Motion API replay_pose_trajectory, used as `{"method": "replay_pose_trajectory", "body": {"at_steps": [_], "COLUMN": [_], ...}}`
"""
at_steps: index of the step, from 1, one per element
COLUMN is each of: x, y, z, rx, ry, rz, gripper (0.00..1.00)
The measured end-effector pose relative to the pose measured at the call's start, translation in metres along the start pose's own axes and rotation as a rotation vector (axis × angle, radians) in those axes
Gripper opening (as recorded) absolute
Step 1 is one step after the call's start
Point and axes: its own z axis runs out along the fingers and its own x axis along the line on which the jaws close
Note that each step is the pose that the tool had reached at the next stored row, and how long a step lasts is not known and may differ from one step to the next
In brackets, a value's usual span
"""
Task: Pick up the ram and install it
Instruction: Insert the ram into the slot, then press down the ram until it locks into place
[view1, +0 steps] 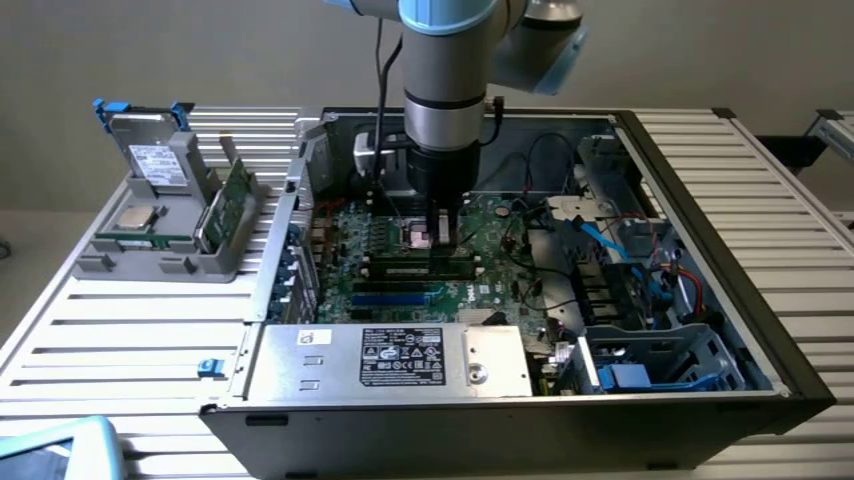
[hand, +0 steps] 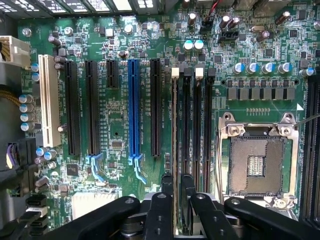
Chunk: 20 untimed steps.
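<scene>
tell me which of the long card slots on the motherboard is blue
The blue slot lies between a short black slot and a long black slot; the others are black, bar one white slot.

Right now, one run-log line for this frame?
phase: ram install | gripper: low over motherboard memory slots | ram: edge-on in slot beneath gripper | seating: cannot tell
</scene>
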Motion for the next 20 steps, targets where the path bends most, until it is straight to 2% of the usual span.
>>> {"method": "replay_pose_trajectory", "body": {"at_steps": [5, 8, 20], "x": [0.001, 0.001, 0.001], "y": [-0.0059, -0.0098, -0.0099], "z": [-0.0115, -0.0148, -0.0149], "rx": [-0.0001, -0.0006, -0.0015], "ry": [0.0, 0.0, -0.0172], "rz": [0.0, 0.0, 0.001], "gripper": [0.22, 0.22, 0.22]}}
